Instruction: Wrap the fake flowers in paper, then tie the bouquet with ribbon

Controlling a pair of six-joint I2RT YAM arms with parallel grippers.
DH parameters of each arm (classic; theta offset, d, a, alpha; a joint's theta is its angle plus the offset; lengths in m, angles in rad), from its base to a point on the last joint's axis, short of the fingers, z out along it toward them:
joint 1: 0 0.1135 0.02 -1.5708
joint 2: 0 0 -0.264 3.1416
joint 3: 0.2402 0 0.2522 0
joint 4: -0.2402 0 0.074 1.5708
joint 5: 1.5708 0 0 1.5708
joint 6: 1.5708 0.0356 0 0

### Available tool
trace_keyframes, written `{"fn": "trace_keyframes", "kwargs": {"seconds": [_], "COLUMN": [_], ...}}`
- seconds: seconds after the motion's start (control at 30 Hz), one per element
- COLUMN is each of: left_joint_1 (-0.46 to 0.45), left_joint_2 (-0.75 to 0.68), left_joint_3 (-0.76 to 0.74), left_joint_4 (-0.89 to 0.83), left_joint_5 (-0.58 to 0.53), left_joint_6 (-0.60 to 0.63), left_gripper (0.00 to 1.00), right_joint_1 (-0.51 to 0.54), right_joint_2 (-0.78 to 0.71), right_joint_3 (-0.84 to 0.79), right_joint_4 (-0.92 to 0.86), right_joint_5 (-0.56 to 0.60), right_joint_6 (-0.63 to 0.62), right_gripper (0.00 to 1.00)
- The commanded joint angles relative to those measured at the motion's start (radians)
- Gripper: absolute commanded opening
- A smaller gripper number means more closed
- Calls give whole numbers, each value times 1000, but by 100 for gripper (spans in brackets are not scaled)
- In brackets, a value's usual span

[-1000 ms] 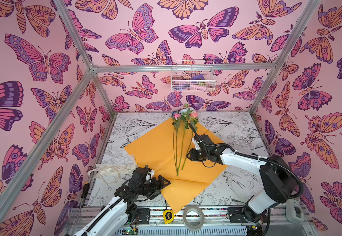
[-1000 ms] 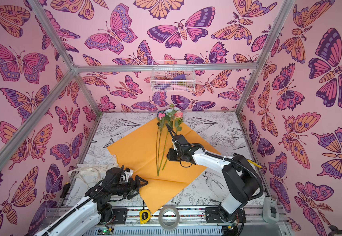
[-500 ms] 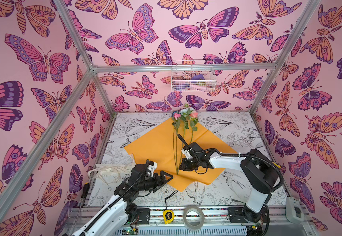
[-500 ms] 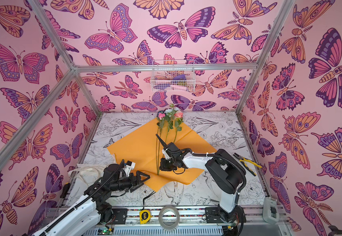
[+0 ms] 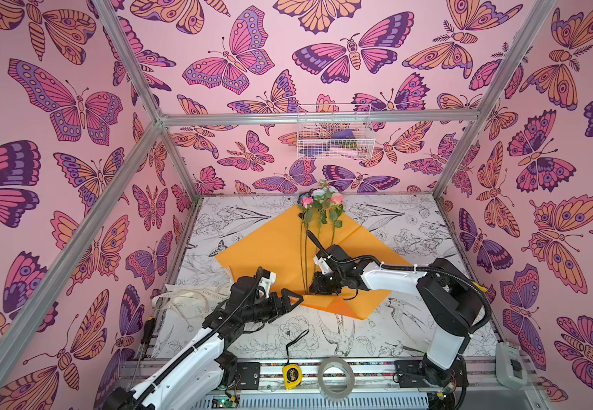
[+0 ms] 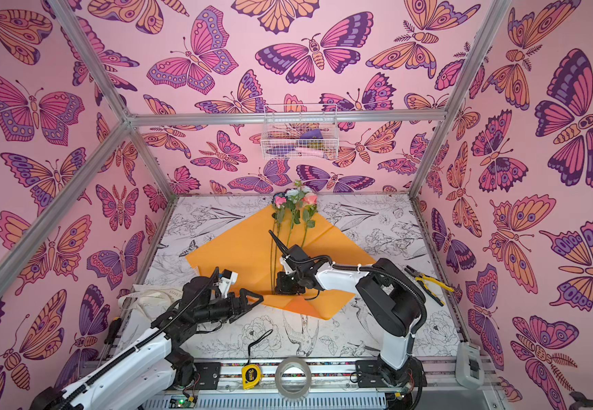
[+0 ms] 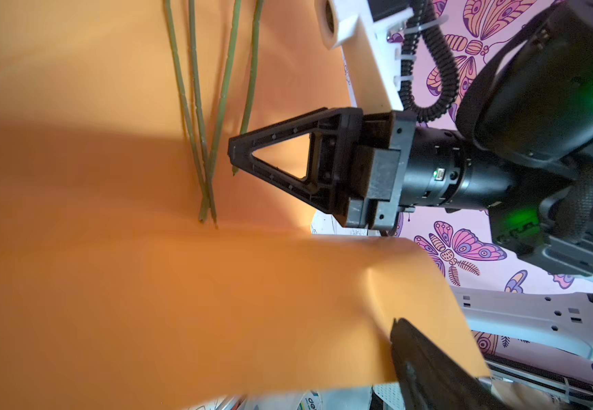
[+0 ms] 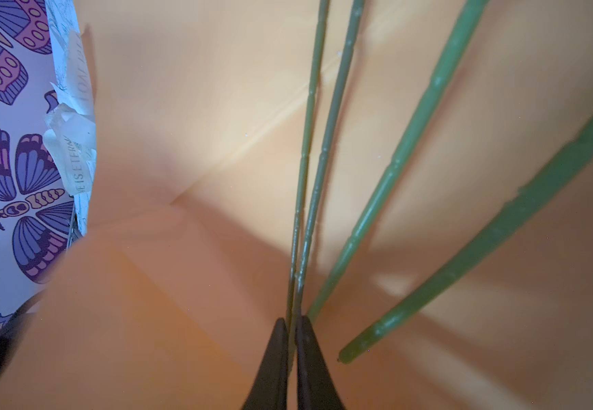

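The bouquet of fake flowers lies on a flat orange paper sheet [image 5: 270, 248] [image 6: 234, 248]. Its rose heads [image 5: 319, 202] [image 6: 295, 202] point to the back wall and its green stems [image 5: 303, 259] [image 8: 327, 142] run toward me. My right gripper [image 5: 318, 287] [image 6: 286, 287] [image 8: 290, 324] is nearly shut just above two thin stems near their cut ends; two thicker stems [image 8: 412, 142] lie loose beside it. My left gripper [image 5: 293, 301] [image 6: 252, 300] stands open at the paper's near edge. In the left wrist view a raised paper flap [image 7: 217, 301] hides all but one of its fingers [image 7: 426, 362].
A cream printed ribbon [image 5: 188, 301] lies left of the paper. A screwdriver [image 5: 147, 328], tape measure [image 5: 291, 376] and tape roll [image 5: 335, 376] sit along the front rail. Pliers [image 6: 426, 284] lie at the right. A wire basket [image 5: 334, 136] hangs on the back wall.
The right gripper slid down the stems toward their cut ends and stayed just above them. The paper's near corner folded back toward the stems. The left gripper moved in toward the paper, staying open.
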Motion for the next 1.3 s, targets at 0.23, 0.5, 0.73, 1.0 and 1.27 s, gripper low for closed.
{"fn": "trace_keyframes", "kwargs": {"seconds": [0.23, 0.5, 0.73, 1.0, 1.27], "left_joint_1": [-5, -3, 0, 4, 6], "left_joint_2": [24, 54, 58, 63, 57], "left_joint_3": [21, 57, 55, 50, 45], "left_joint_4": [76, 86, 88, 89, 89], "left_joint_5": [-52, -73, -85, -83, -82], "left_joint_6": [27, 21, 7, -8, -16], "left_gripper": [97, 97, 97, 97, 97], "right_joint_1": [-15, -48, -46, 215, 373], "right_joint_2": [-29, -282, -657, -978, -843], "right_joint_3": [60, -11, -225, -403, -373], "right_joint_4": [-102, -220, -223, -192, -212], "right_joint_5": [31, 143, 268, 513, 662], "right_joint_6": [-77, -217, -302, -415, -459], "right_gripper": [12, 26, 44, 50, 54]}}
